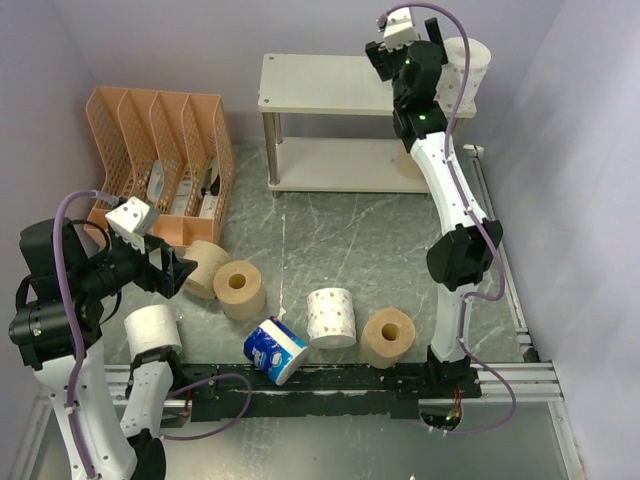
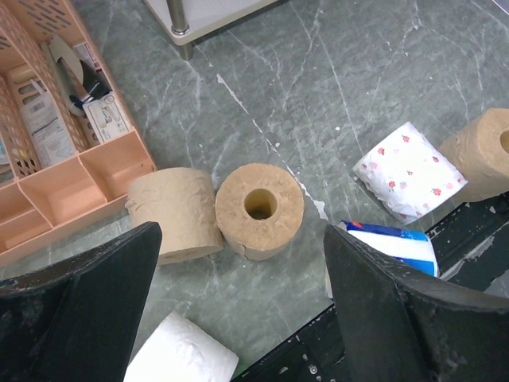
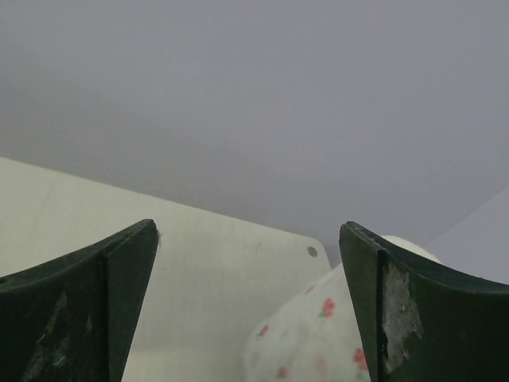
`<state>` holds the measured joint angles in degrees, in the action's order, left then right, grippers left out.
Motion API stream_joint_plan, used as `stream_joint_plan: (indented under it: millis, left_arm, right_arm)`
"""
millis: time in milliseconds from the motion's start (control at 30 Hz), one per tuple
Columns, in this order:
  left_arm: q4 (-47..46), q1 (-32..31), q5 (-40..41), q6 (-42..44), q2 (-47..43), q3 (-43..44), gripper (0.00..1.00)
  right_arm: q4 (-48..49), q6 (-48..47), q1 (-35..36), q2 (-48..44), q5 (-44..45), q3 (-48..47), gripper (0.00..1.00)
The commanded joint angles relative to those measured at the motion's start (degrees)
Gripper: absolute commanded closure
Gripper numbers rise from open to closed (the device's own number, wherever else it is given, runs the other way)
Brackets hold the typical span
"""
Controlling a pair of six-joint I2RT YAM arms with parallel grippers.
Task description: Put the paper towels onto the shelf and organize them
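Note:
The shelf (image 1: pixel 330 80) stands at the back of the table. On its top board's right end sits a white paper towel roll with pinkish print (image 1: pixel 467 68). My right gripper (image 1: pixel 407 55) hovers there, open; the roll (image 3: pixel 318 334) lies low between the jaws, near the right finger, over the board (image 3: pixel 199 270). Several rolls lie on the table: two tan (image 1: pixel 205 268) (image 1: pixel 238 290), plain white (image 1: pixel 152 332), blue-wrapped (image 1: pixel 274 350), pink-print (image 1: pixel 331 317), tan (image 1: pixel 387 338). My left gripper (image 1: pixel 180 272) hangs open and empty above the two tan rolls (image 2: pixel 171 215) (image 2: pixel 258 211).
An orange mesh file organizer (image 1: pixel 160 160) with papers stands at the left, beside the shelf's lower board (image 1: pixel 330 165). A tan shape (image 1: pixel 408 165) shows on that board behind my right arm. A black rail (image 1: pixel 330 385) runs along the near table edge.

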<state>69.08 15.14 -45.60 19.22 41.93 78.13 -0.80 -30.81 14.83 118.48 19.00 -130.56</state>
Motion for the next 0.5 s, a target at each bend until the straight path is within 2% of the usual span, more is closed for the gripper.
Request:
stream_joint_plan:
  millis: [0, 200, 300, 367, 467]
  left_arm:
    - [-1.4, 0.95, 0.34, -0.47, -1.07, -0.32, 0.05]
    - [-1.49, 1.05, 0.43, -0.57, -2.45, -0.43, 0.05]
    - [-1.66, 1.1, 0.56, -0.68, -3.55, -0.52, 0.05]
    - [-1.67, 1.09, 0.66, -0.81, -4.03, -0.53, 0.05]
    - [-2.05, 1.09, 1.6, -1.38, -4.25, -0.75, 0.05]
  right_arm:
    - [0.56, 0.26, 4.8, -4.83, -2.61, -0.29, 0.0]
    - [3.9, -7.4, 12.78, -9.86, 2.56, 4.92, 0.0]
    - [5.21, -8.17, 18.42, -17.09, 5.3, 12.63, 0.0]
    - [3.55, -3.41, 22.61, -23.48, 6.0, 19.3, 0.0]
    - [-7.74, 13.89, 24.09, -33.23, 0.25, 26.42, 0.0]
